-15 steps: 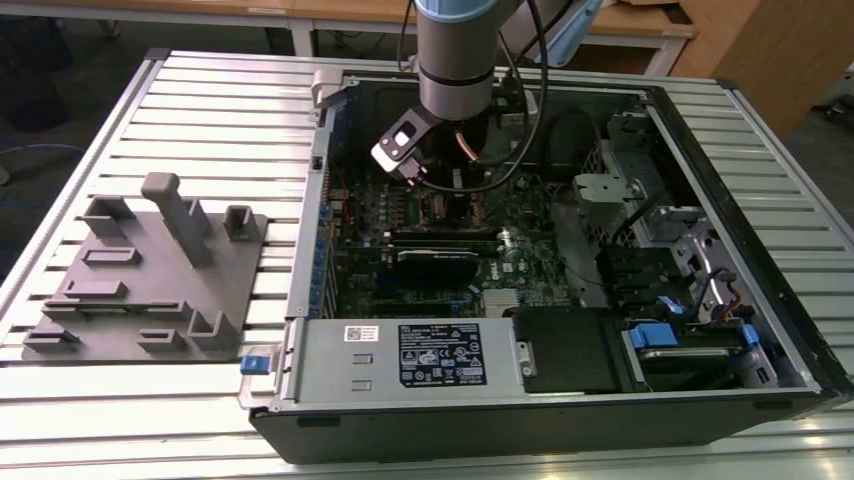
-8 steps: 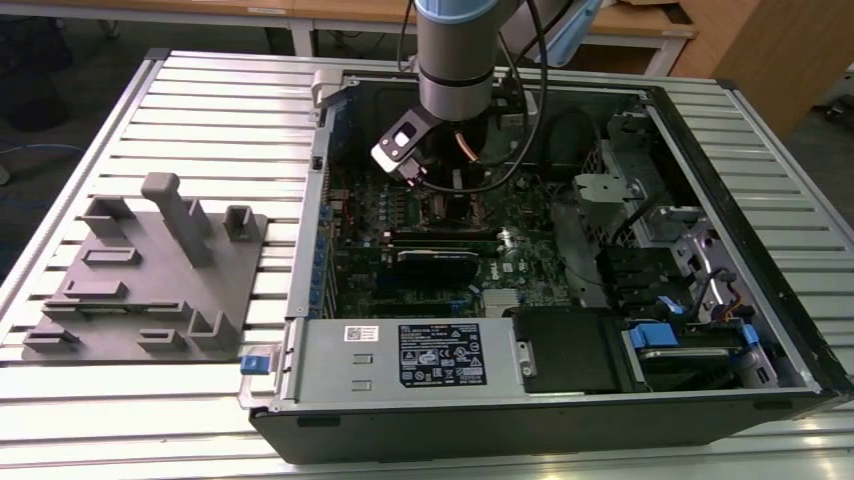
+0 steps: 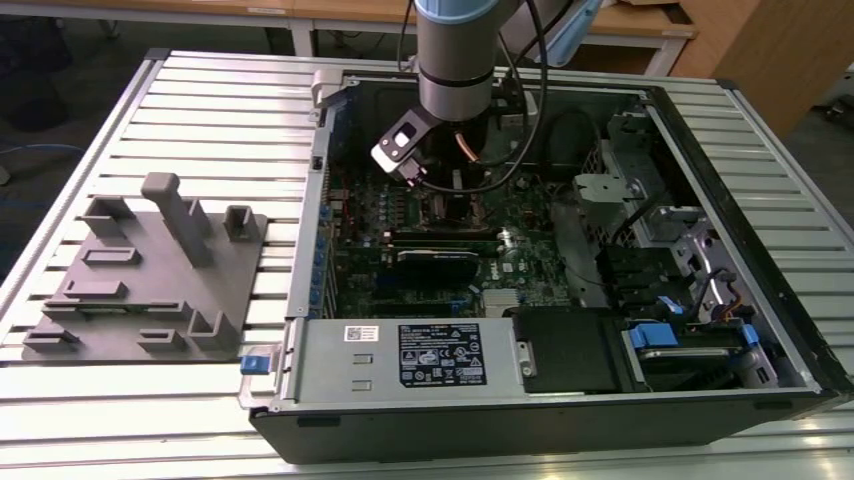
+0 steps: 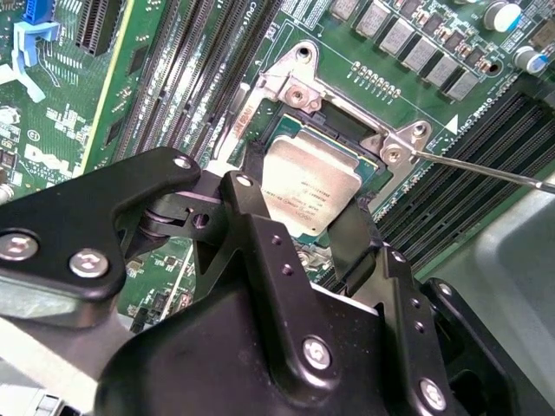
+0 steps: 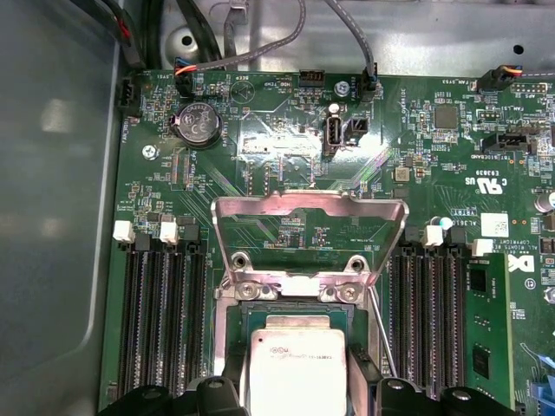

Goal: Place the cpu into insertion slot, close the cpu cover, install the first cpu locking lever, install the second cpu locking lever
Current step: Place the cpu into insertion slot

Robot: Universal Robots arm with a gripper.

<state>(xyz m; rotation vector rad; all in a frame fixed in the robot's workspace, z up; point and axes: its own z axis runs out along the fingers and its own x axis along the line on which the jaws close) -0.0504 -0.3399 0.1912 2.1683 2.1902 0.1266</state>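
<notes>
Silver-grey cpu (image 4: 308, 186) is pinched between my gripper's (image 4: 303, 215) fingers, just over the slot (image 5: 247, 314); I can't tell if it's seated. Cover (image 5: 310, 206) stands flipped up and a lever (image 4: 486, 172) is swung free, so I judge closing and both levers are left.

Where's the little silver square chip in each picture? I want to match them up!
Exterior view: the chip is too small to pick out; the insertion slot lies under the arm's tip.
Second wrist view: the cpu is between the black fingers, over the slot.
First wrist view: the cpu is beside the hinge of the raised cpu cover.
Shared landmark: the black memory slots beside the slot, in both wrist views.
</notes>
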